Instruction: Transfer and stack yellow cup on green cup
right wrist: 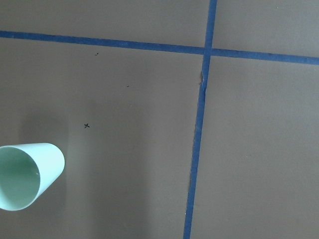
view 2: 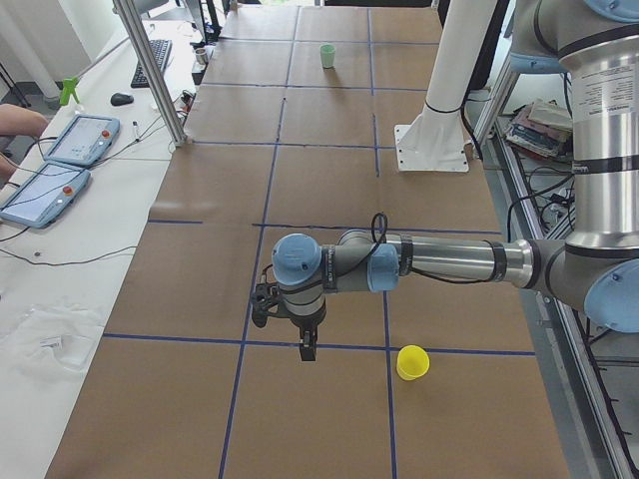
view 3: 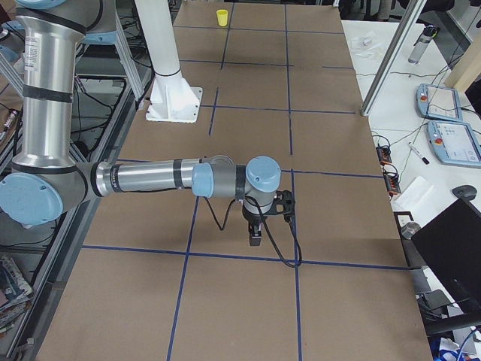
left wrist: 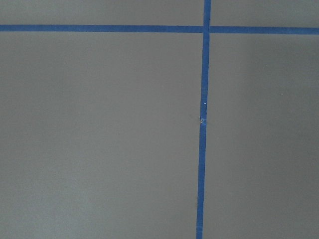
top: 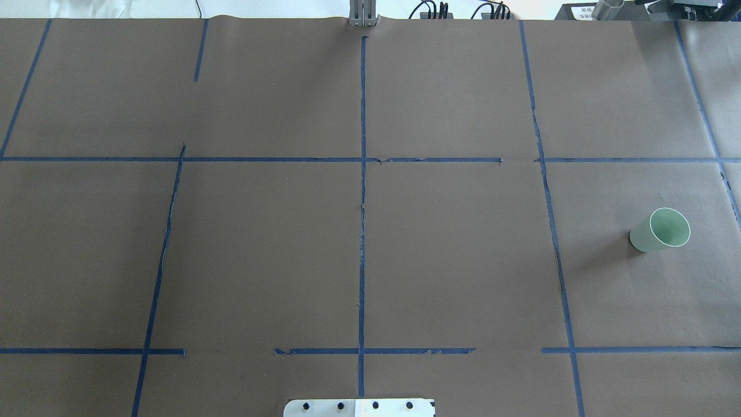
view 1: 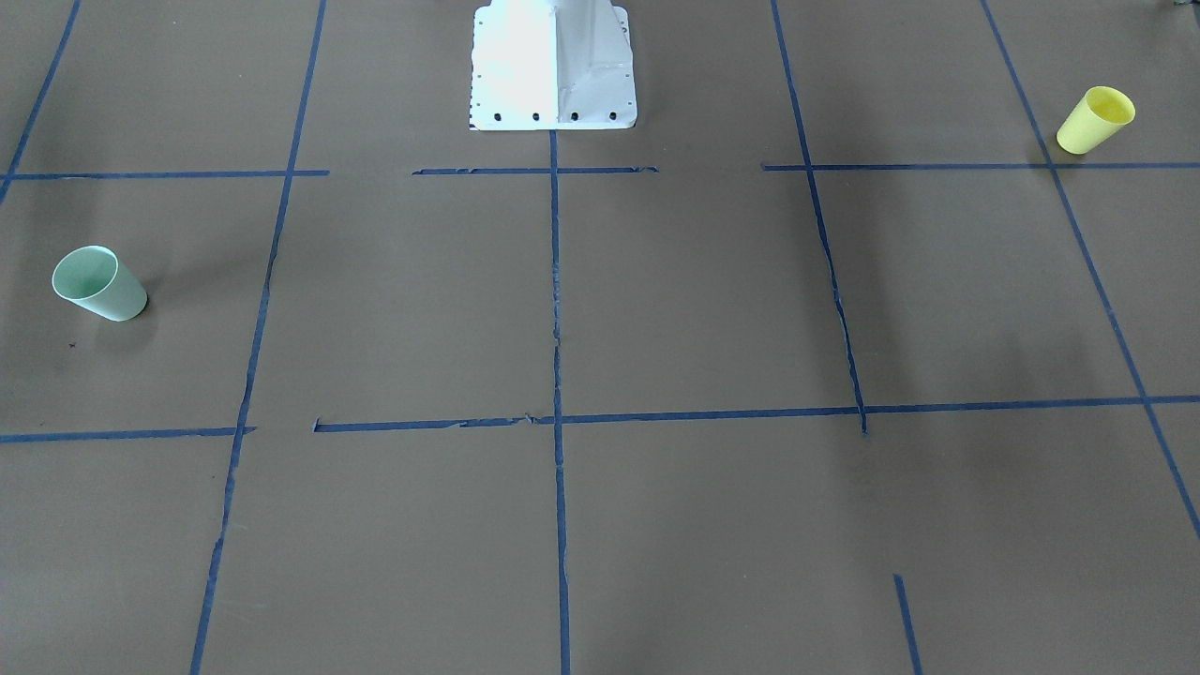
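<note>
- The left pincer is hanging fingers-down well above the worktop at the near end of the left-end view. Only that side camera is catching it, so I cannot tell whether its fingers are apart or together.
- The yellow cup is standing upright, mouth up and long axis vertical. It is sitting near that pincer at about four o'clock, apart from it and on the robot's side.
- The left wrist camera is showing only blue tape and bare worktop, so the cup is lying outside its sight.
- The left arm is sitting far nearer the yellow cup. The pick is probably falling to it, and is calling for a sideways shift toward four o'clock before any descent.
- The green cup is standing upright well apart at the far end, at three o'clock in the overhead view.
- The right pincer is hovering near the green cup, which is showing at eight o'clock in the right wrist view. I cannot tell how its fingers are standing either.
</note>
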